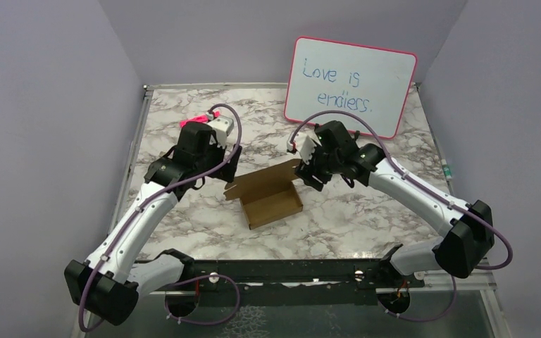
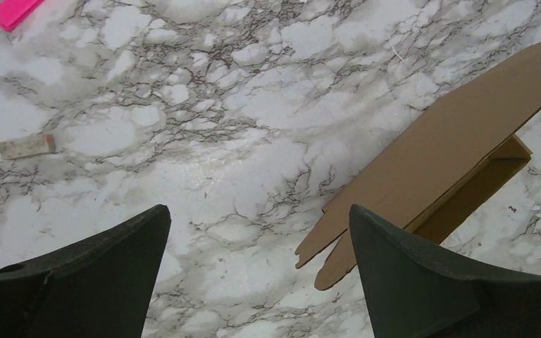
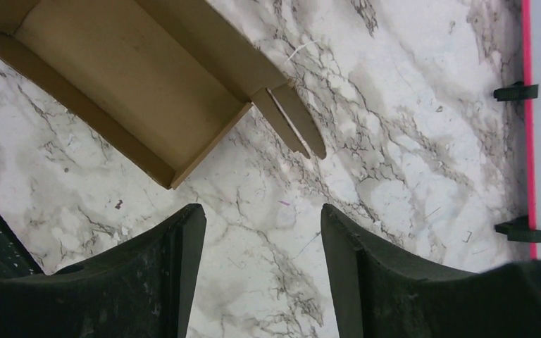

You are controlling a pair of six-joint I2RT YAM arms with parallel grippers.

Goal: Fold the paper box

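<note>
The paper box [image 1: 268, 194] is brown cardboard, a shallow open tray with its lid flap standing open behind it, lying mid-table. In the left wrist view the lid [image 2: 451, 134] and its tabs lie at the right. In the right wrist view the tray's inside [image 3: 127, 84] fills the upper left. My left gripper [image 1: 227, 166] is open and empty, just left of the box [image 2: 259, 215]. My right gripper [image 1: 304, 171] is open and empty at the box's far right corner [image 3: 262, 211], above bare marble.
A pink-rimmed whiteboard [image 1: 350, 86] with blue writing leans at the back right; its edge and clips show in the right wrist view [image 3: 528, 127]. A pink marker [image 1: 199, 118] lies behind the left arm [image 2: 14, 10]. A small eraser-like scrap [image 2: 27, 146] lies on the marble.
</note>
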